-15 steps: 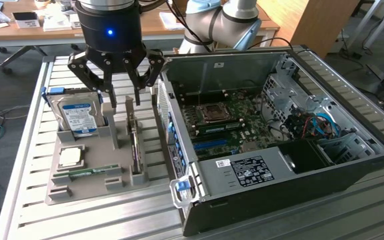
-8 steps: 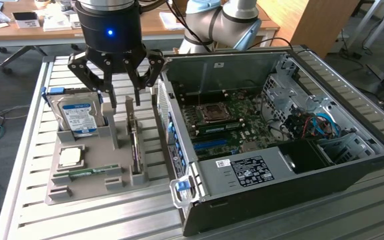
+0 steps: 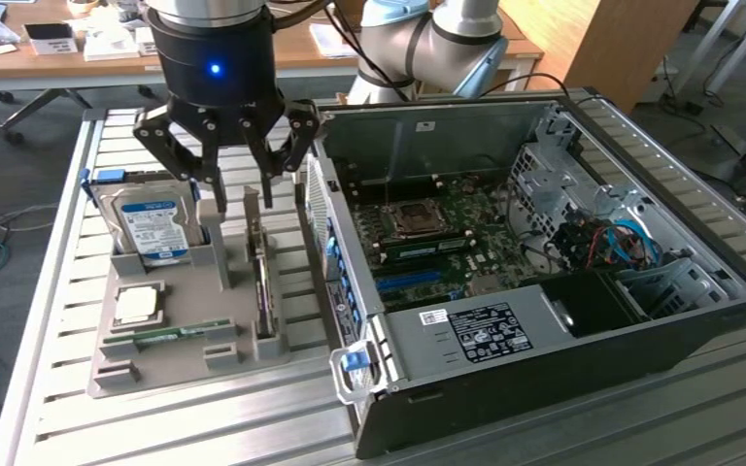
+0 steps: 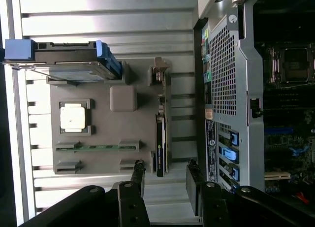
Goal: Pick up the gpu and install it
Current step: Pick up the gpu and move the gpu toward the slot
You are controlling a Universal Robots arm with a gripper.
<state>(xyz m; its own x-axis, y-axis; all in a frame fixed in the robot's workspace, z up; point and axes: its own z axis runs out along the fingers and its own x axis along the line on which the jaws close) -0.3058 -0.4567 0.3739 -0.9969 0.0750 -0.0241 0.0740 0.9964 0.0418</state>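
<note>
Hard drive [image 3: 151, 228] stands at the exterior view's left end of the grey tray [image 3: 218, 311]. Gpu [image 3: 261, 282] sits on edge in the tray's slot, just beside the open computer case [image 3: 542, 291]. Gripper [image 3: 246, 194] hovers above the gpu, jaws part open and empty.

A ribbed aluminium worktop [image 3: 152, 427] carries two things side by side: a grey fixture tray [image 3: 211, 301] toward the exterior view's left and an open black computer case [image 3: 581, 379] just beside it.
</note>
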